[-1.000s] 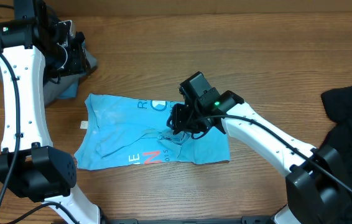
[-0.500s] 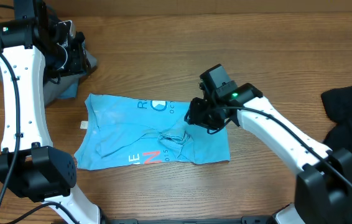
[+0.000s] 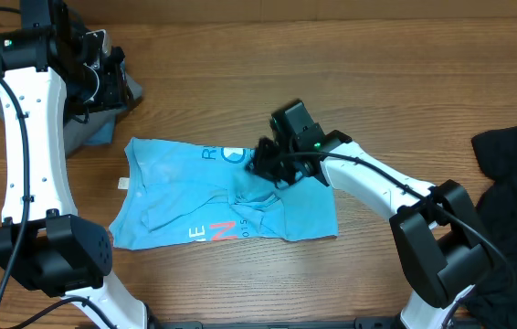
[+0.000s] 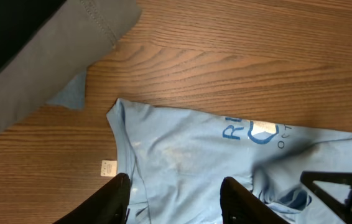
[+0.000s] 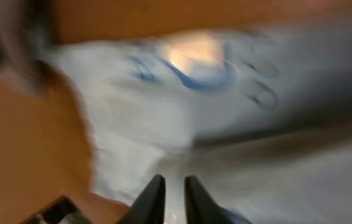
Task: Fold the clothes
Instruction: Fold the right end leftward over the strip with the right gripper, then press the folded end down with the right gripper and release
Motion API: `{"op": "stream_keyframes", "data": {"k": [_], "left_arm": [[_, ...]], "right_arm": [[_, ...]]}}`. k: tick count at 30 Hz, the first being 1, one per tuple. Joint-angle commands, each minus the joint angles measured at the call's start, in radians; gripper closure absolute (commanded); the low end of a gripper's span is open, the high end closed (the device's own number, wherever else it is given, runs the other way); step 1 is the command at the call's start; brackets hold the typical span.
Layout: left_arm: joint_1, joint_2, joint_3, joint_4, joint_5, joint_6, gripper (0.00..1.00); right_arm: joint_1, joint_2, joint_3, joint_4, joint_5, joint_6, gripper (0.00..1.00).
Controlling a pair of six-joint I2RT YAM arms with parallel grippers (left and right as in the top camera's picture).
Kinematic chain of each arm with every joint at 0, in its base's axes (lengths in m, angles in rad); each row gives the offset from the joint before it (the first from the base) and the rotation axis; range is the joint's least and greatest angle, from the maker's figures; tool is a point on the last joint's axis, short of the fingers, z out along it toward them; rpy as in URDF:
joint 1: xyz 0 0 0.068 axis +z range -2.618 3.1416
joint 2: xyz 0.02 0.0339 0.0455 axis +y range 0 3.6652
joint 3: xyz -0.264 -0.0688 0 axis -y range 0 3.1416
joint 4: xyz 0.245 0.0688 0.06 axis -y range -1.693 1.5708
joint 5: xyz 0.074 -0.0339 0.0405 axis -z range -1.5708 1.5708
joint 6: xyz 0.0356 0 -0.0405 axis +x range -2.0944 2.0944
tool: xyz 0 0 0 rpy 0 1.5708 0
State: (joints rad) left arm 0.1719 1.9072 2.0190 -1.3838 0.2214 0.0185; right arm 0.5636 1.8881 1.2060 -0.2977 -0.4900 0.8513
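On wooden table [image 3: 377, 55], sky-blue T-shirt [image 3: 176, 183], right fingers [image 5: 154, 196] over it

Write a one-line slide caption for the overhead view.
Right gripper at the sky-blue T-shirt's printed edge; left gripper by grey cloth; black garment far right.

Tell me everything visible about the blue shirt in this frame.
The blue shirt is soft, light sky-blue cloth, lying flattish but creased on the wooden table in a wide rectangle. It bears blue print near its far edge and red-and-white letters near its front edge. A small white tag lies just off its left edge. The right claw, nearly shut, sits on its far right part, seemingly pinching a fold.
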Motion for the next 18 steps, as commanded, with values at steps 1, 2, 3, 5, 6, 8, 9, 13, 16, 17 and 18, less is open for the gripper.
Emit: {"op": "stream_keyframes", "data": {"k": [1, 2, 3, 5, 6, 8, 9, 13, 16, 17, 18], "left_arm": [[-0.002, -0.021, 0.021, -0.005, 0.016, 0.008, 0.50], [-0.002, -0.021, 0.021, -0.008, 0.016, 0.008, 0.50], [-0.002, -0.021, 0.021, -0.012, 0.016, 0.008, 0.50], [-0.002, -0.021, 0.021, -0.021, 0.016, 0.008, 0.51], [-0.002, -0.021, 0.021, -0.025, 0.016, 0.008, 0.51], [-0.002, -0.021, 0.021, -0.026, 0.016, 0.008, 0.50], [-0.002, -0.021, 0.021, -0.026, 0.016, 0.008, 0.50], [-0.002, -0.021, 0.021, -0.025, 0.016, 0.008, 0.50], [-0.002, -0.021, 0.021, -0.020, 0.016, 0.008, 0.50], [-0.002, -0.021, 0.021, -0.018, 0.016, 0.008, 0.50], [-0.002, -0.021, 0.021, -0.019, 0.016, 0.008, 0.50]], "right_arm": [[-0.011, -0.010, 0.008, 0.109, -0.044, 0.013, 0.80], [-0.016, -0.010, 0.009, 0.122, -0.044, 0.013, 0.73], [-0.025, -0.010, 0.011, 0.122, -0.043, 0.008, 0.70], [-0.054, -0.010, 0.014, 0.080, -0.062, -0.018, 0.68], [-0.072, -0.010, 0.018, 0.037, -0.086, -0.045, 0.68], [-0.108, -0.010, 0.027, -0.085, -0.121, -0.124, 0.68], [-0.123, -0.010, 0.032, -0.162, -0.121, -0.158, 0.67], [-0.166, -0.010, 0.031, -0.411, -0.046, -0.294, 0.62], [-0.165, -0.010, 0.022, -0.505, 0.040, -0.311, 0.67], [-0.160, -0.010, 0.016, -0.513, 0.049, -0.311, 0.67], [-0.153, -0.010, 0.005, -0.514, 0.050, -0.317, 0.68]]}}
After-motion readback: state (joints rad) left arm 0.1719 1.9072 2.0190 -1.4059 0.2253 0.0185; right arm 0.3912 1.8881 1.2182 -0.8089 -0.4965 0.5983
